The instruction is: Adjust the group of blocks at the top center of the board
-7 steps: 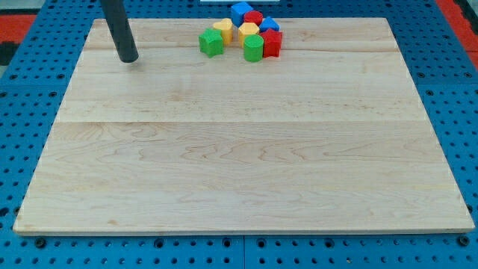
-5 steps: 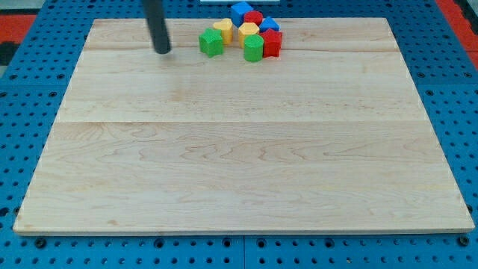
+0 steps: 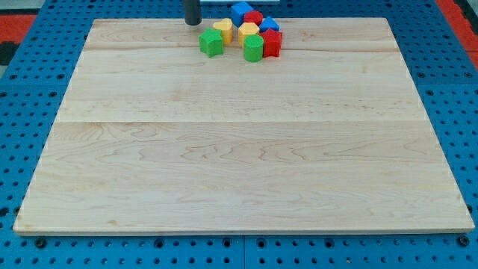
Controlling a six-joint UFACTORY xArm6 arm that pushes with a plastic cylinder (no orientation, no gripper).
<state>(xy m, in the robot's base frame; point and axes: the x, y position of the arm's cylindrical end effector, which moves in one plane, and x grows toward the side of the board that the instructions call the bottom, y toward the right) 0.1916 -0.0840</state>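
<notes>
A cluster of blocks sits at the top centre of the wooden board (image 3: pixel 239 149). A green star (image 3: pixel 211 42) is at its left, with a yellow block (image 3: pixel 222 30) behind it. A blue cube (image 3: pixel 241 13) and a red block (image 3: pixel 254 17) are at the view's top. A second yellow block (image 3: pixel 249 31), a green block (image 3: pixel 253 48), a red block (image 3: pixel 272 44) and a small blue block (image 3: pixel 269 25) fill the right side. My tip (image 3: pixel 193 22) stands just left of the cluster, apart from the green star and the yellow block.
The board lies on a blue pegboard surface (image 3: pixel 30 90). The cluster lies close to the board's top edge. A red strip (image 3: pixel 459 11) shows at the view's top right corner.
My tip has moved to the right and toward the view's top, from the board's upper left to just beside the cluster. The blocks have not moved.
</notes>
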